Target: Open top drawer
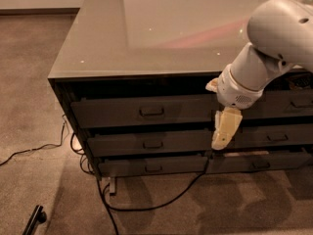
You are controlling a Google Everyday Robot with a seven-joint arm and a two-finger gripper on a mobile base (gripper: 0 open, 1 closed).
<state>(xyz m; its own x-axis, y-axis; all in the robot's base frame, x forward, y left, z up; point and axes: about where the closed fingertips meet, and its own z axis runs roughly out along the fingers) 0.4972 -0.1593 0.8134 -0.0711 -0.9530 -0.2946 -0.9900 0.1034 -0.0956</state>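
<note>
The top drawer (pixel 117 112) is the upper dark grey front in the left column of the cabinet. Its small bar handle (pixel 151 111) sits at the centre, and the front looks nearly flush with the frame. My cream-coloured gripper (pixel 226 130) hangs pointing down from the white arm (pixel 274 48). It is in front of the cabinet, to the right of the handle, at the seam between the left and right drawer columns. It reaches down to the level of the middle drawer and holds nothing that I can see.
Two lower drawers (pixel 146 144) (pixel 151 166) with like handles sit beneath, and more drawers (pixel 283 136) are at the right. The cabinet has a glossy grey top (pixel 146 33). Black cables (pixel 146 207) trail on the carpet at its foot. A dark object (pixel 35 218) lies at the bottom left.
</note>
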